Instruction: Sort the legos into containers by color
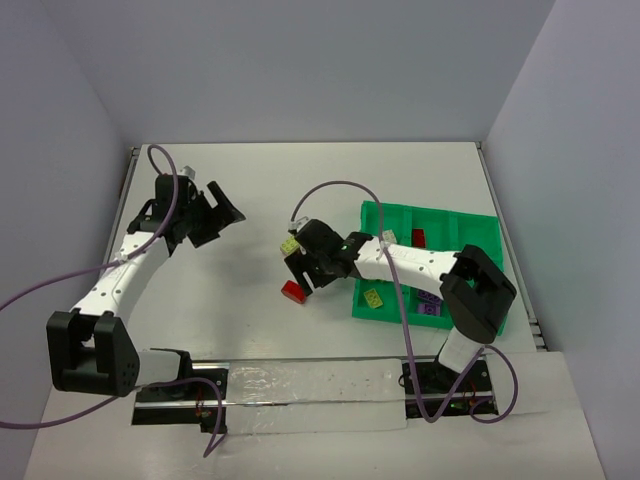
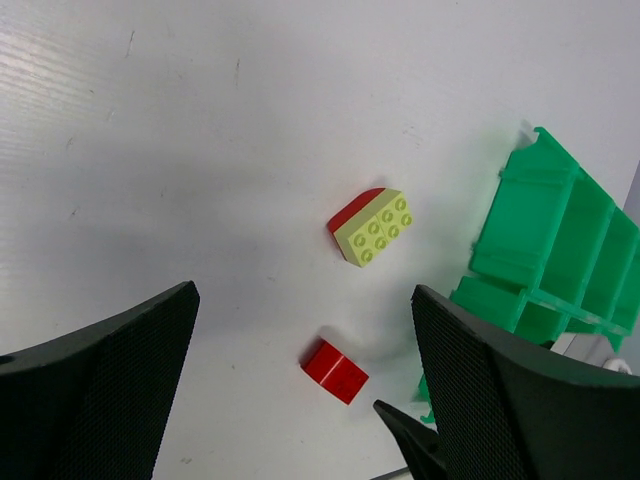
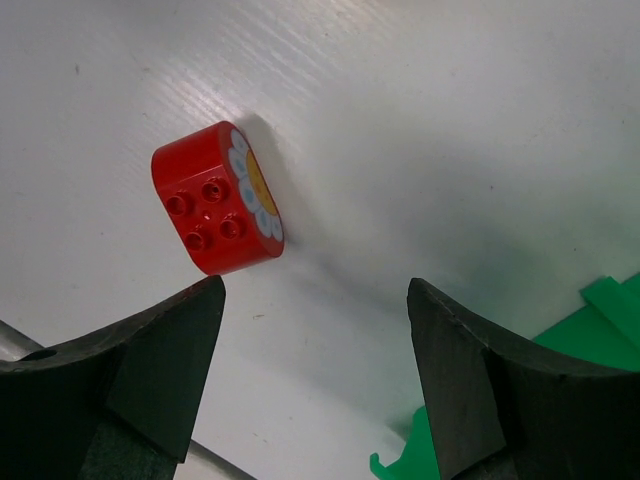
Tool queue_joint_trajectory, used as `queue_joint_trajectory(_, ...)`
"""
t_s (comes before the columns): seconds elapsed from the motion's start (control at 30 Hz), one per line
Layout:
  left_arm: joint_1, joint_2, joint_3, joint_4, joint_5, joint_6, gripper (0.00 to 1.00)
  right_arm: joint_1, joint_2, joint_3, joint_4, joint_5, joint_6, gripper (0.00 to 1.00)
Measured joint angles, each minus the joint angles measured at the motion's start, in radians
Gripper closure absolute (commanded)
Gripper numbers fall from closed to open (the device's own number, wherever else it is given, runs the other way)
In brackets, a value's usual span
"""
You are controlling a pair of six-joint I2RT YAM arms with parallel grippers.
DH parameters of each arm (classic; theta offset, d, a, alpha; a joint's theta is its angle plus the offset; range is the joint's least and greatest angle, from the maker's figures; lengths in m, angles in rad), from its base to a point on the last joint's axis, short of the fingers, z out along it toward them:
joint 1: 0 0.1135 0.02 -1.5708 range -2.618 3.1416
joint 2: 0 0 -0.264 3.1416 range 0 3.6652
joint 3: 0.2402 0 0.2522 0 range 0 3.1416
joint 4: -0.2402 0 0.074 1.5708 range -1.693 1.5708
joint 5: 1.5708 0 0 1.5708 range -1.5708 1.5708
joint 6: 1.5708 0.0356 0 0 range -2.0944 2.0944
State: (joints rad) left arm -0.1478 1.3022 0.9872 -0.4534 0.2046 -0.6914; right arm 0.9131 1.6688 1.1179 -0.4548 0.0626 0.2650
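Overhead, the left gripper (image 1: 222,212) stands wide open and empty above the table (image 1: 250,180), well apart from the tray (image 1: 372,215). The right gripper (image 1: 303,272) hangs just beside a red brick (image 1: 294,291) on the table, left of the tray. A yellow-green brick (image 1: 290,245) lies near it, and a purple brick (image 1: 430,305) sits in a near compartment.

From the left wrist, the left gripper (image 2: 303,300) gapes with nothing between its fingers (image 2: 100,390). The yellow-green brick (image 2: 375,227), red brick (image 2: 336,371) and tray (image 2: 540,250) lie beyond.

From the right wrist, the right gripper (image 3: 313,290) is parted and holds nothing. The red brick (image 3: 215,200) lies ahead of it, touching neither finger.
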Motion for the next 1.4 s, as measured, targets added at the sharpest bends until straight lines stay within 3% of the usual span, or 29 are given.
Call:
queue_joint_trajectory(0.63, 0.028, 0.136, 0.082, -0.077, -0.008, 0.043, 0.04, 0.060, 0.153, 0.011, 0.050, 0.111, -0.074, 0.13)
queue_joint_trajectory(1.4, 0.050, 0.134, 0.082, -0.079, -0.008, 0.064, 0.04, 0.107, 0.138, 0.048, 0.051, 0.108, -0.062, 0.14)
